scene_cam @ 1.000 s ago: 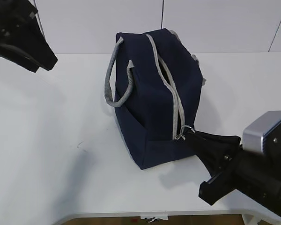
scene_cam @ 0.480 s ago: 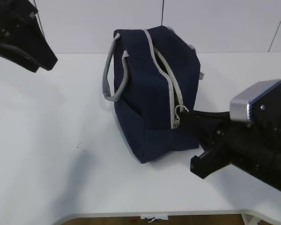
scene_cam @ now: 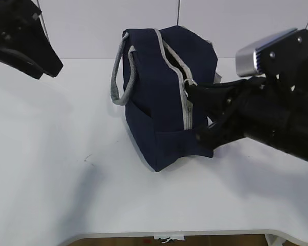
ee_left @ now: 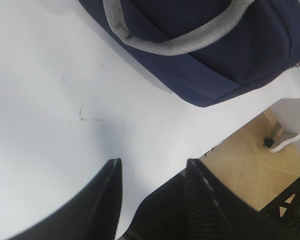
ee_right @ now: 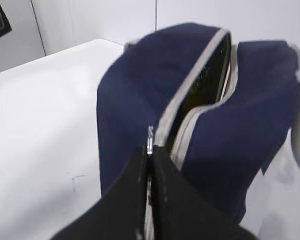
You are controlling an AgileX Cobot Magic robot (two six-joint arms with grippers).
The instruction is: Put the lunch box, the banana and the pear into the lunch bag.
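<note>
The navy lunch bag (scene_cam: 154, 118) stands in the middle of the white table (scene_cam: 51, 154), its grey handles (scene_cam: 118, 82) hanging on its left side. My right gripper (scene_cam: 190, 88) is shut on the zipper's ring pull (ee_right: 150, 136) partway up the bag. Beyond the pull the zipper gapes, and something dim olive shows inside; I cannot tell what it is. My left gripper (scene_cam: 50, 67) hovers open and empty high at the left, over bare table (ee_left: 152, 167), with the bag (ee_left: 225, 60) ahead of it. The lunch box, the banana and the pear are out of view.
The table's front edge (ee_left: 210, 147) lies just past my left gripper's fingers, with wooden floor (ee_left: 250, 165) beyond it. A small dark scratch (scene_cam: 87, 159) marks the table left of the bag. A white wall (scene_cam: 236, 25) runs behind.
My right gripper has drawn the ring pull from the bag's lower near corner partway up. The bag shifted slightly left and tilted. The left arm has not moved.
</note>
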